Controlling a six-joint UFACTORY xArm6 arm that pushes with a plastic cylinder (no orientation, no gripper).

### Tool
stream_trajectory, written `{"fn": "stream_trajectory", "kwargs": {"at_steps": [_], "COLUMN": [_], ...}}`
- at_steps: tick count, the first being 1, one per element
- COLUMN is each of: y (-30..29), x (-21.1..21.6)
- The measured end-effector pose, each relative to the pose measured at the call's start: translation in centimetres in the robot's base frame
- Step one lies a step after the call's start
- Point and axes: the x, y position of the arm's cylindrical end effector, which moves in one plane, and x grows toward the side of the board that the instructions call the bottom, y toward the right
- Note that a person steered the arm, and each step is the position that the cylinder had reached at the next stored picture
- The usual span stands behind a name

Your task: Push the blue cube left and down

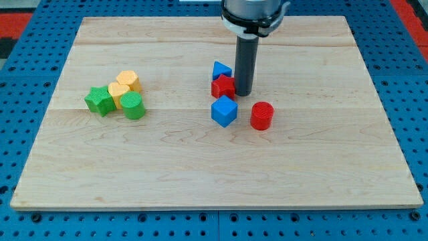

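Note:
The blue cube [224,110] sits near the middle of the wooden board [200,167]. My tip [243,92] stands just above and to the right of the cube, apart from it, and right beside a red star-shaped block [223,86] on that block's right. A smaller blue block [221,69], shape unclear, lies just above the red star. A red cylinder [262,115] stands to the right of the blue cube.
At the view's left is a cluster: a green star [99,100], a green cylinder [133,106], a yellow block [118,92] and a yellow hexagonal block [128,80]. The board lies on a blue pegboard.

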Motion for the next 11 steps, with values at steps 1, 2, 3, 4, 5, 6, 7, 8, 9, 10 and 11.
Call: {"fn": "stream_trajectory", "kwargs": {"at_steps": [1,2,3,4,5,6,7,8,9,10,11], "y": [-1.2,-2.4,-3.7,-3.8,-0.5,0.3,-2.2,-5.7,-5.8,-4.9,-4.9], "x": [-1.6,-2.7,-3.3,-3.5,-1.9,1.6,3.8,4.0,3.2,2.3,2.2]}}
